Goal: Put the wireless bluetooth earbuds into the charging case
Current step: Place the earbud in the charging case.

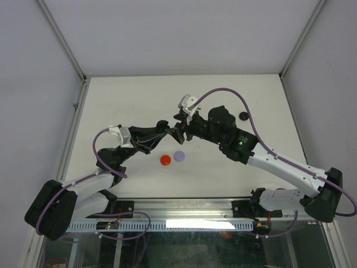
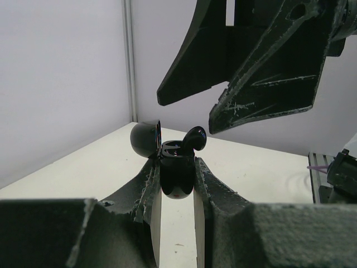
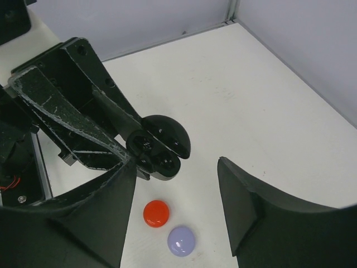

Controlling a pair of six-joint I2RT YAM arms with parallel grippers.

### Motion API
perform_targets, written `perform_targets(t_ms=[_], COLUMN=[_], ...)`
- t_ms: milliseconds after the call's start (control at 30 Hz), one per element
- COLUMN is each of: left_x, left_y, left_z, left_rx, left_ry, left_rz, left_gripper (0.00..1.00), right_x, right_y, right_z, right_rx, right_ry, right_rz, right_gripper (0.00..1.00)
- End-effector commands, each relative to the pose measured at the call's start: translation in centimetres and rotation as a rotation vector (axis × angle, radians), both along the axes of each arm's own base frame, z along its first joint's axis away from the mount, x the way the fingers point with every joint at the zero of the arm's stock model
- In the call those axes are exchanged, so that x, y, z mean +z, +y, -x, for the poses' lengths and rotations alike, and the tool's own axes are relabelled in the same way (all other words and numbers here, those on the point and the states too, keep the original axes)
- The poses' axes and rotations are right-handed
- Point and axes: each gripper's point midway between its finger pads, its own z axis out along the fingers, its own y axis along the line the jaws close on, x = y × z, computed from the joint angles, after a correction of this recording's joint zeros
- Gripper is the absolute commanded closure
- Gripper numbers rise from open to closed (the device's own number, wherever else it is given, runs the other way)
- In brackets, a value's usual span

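Nearest the arm bases, a red disc (image 1: 165, 159) and a lilac disc (image 1: 179, 156) lie side by side on the tabletop (image 1: 122, 100), close together and touched by neither arm. They sit at about 6 o'clock from where the two arms meet. No loose bud shows beside them.

A little farther in, the left tool (image 2: 177, 172) is clenched on the charging case (image 3: 158, 159). It pinches the case's lower body between both fingers, apparently clear of the tabletop. In the left wrist view the lid (image 2: 146, 138) is swung open toward 9 o'clock. One black earbud (image 2: 195, 138) stands in the mouth of the case at its 1 o'clock edge. Its rounded end rises above the rim, so it looks placed but not pressed home. Whether the other well is filled I cannot tell, because the right wrist view shows only dark hollows there.

Over the case hangs the right tool (image 3: 175, 167), released and carrying nothing, its fingers spread to either side of the open case.

Farthest out, at about 2 o'clock from the case, a small black object (image 1: 244, 115) rests alone on the tabletop, too small to identify.

By my reading the job is partway done. This bud likely needs seating, and a second may have to be fetched.
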Motion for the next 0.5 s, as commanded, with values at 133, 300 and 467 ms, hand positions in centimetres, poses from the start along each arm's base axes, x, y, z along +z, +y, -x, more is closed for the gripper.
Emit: perform_targets(t_ms=[133,300,467], left_x=[2.2,2.4,2.6], left_y=[0.3,0.2,0.1], left_z=[0.6,0.9,1.2], left_rx=[-0.003,-0.021,-0.038], left_ry=[-0.082,-0.086,-0.089], left_rz=[0.031,0.034,0.034], left_gripper=[1.00,1.00,1.00], right_x=[2.6,1.0,0.4], right_y=[-3.0,-1.8,-0.8], right_z=[-2.4,-2.5,-2.1], right_rx=[-0.195,-0.162,-0.116], right_ry=[-0.087,-0.061,-0.040], right_rz=[-0.030,0.008,0.010], right_gripper=[0.37,0.37,0.37])
